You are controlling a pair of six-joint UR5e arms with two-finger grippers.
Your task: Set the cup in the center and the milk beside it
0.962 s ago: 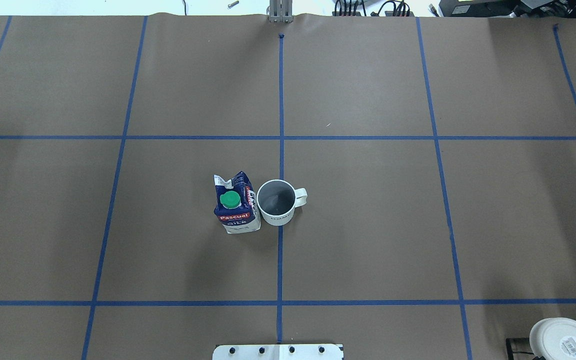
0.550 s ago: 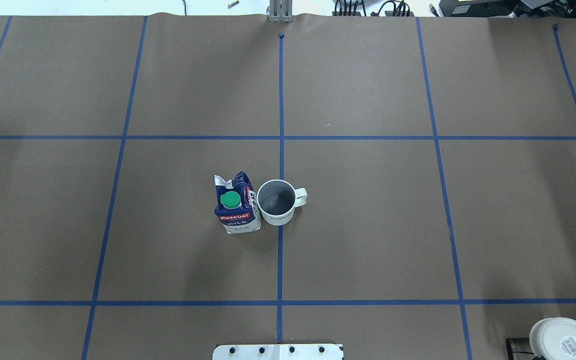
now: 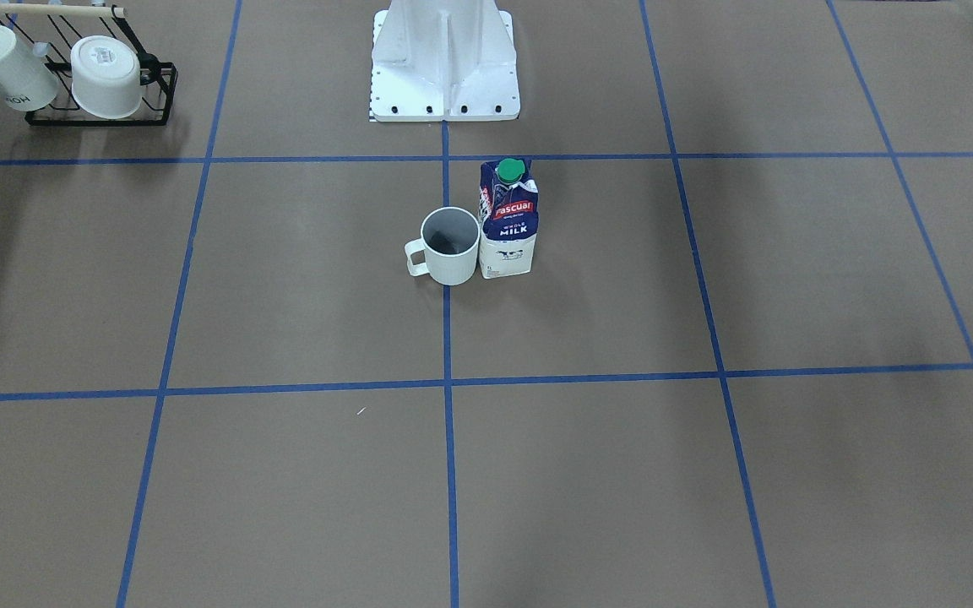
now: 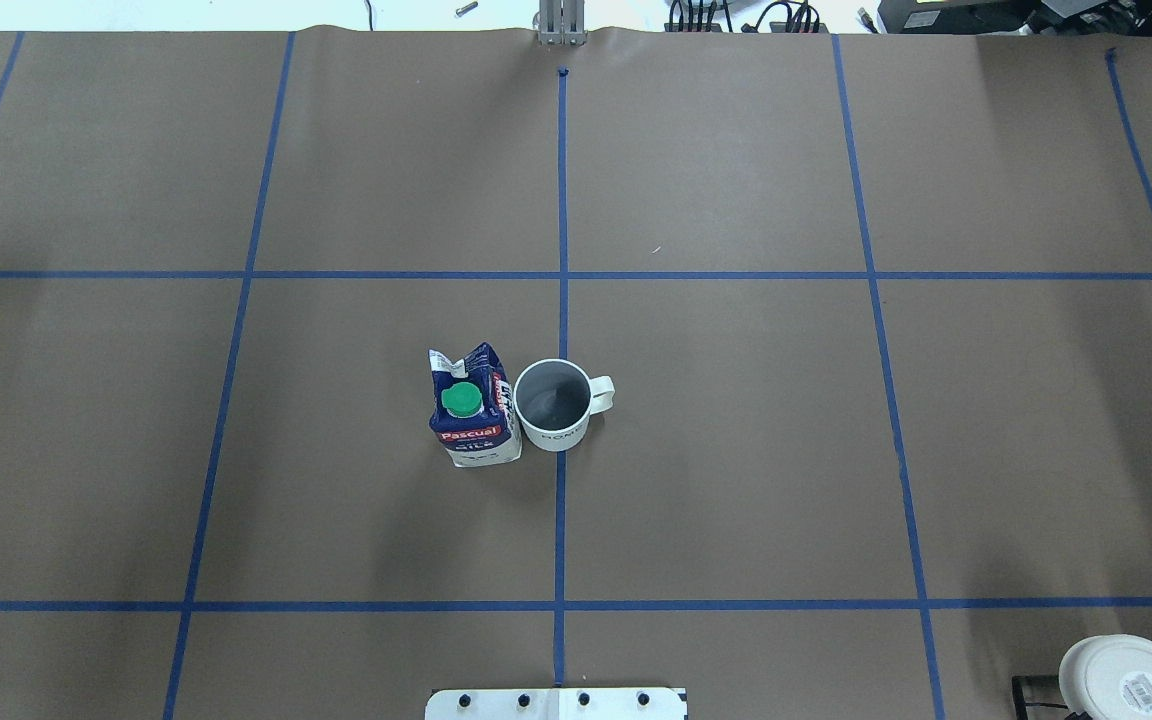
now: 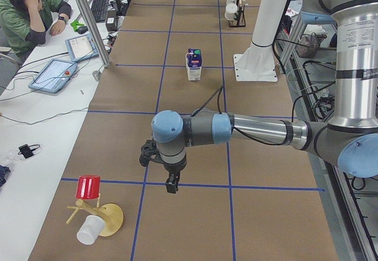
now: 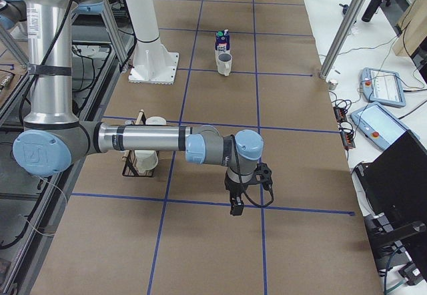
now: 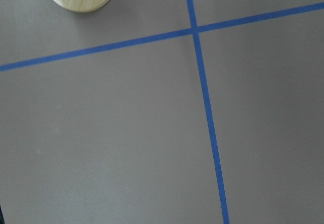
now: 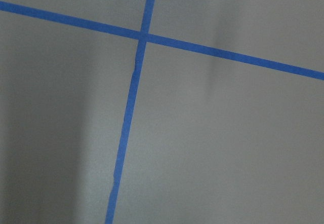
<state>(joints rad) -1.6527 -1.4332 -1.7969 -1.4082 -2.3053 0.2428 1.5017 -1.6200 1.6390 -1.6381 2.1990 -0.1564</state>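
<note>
The white cup (image 4: 552,400) stands upright on the center blue tape line (image 4: 560,520) of the brown tabletop, handle toward the robot's right. It also shows in the front view (image 3: 449,245) and the right side view (image 6: 225,63). The blue-and-white milk carton (image 4: 474,410) with its green cap stands upright against the cup's left side, seen too in the front view (image 3: 508,219) and the left side view (image 5: 194,65). My left gripper (image 5: 172,185) and right gripper (image 6: 237,207) hang well above bare table at opposite ends, far from both. I cannot tell if they are open or shut.
A black rack with two white cups (image 3: 89,76) stands at the robot's right, near its white base (image 3: 444,59). A wooden stand with a red cup (image 5: 88,187) and a white cup (image 5: 88,231) is at the left end. An operator (image 5: 29,13) sits beside the table.
A dark part at the overhead view's left edge has gone out of frame. The cup and the carton have not moved.
</note>
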